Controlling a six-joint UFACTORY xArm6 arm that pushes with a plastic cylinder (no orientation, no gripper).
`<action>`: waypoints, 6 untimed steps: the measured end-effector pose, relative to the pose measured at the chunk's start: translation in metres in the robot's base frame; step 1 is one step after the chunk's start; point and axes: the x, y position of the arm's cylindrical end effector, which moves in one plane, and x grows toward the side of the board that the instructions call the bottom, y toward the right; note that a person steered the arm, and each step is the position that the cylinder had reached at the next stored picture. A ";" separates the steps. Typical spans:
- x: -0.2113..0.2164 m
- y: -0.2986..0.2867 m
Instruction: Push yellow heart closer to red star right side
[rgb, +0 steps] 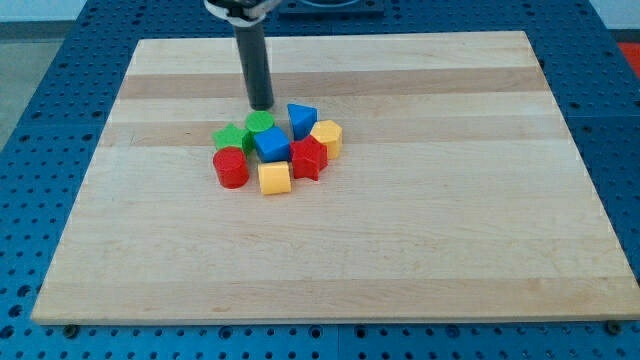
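Observation:
The red star (309, 158) lies in a tight cluster of blocks near the board's middle. The yellow heart (327, 136) sits just to its upper right, touching it. My tip (261, 106) stands just above the cluster, close to the green round block (261, 124) and apart from the yellow heart, which is to its right. A blue block (272, 143) lies left of the red star, and a blue triangle (301, 119) lies above it.
A green block (231, 137), a red cylinder (230, 168) and a yellow square block (274, 178) complete the cluster on the wooden board (450, 220). A blue perforated table surrounds the board.

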 end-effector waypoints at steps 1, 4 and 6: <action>-0.006 -0.003; -0.061 0.092; -0.003 0.171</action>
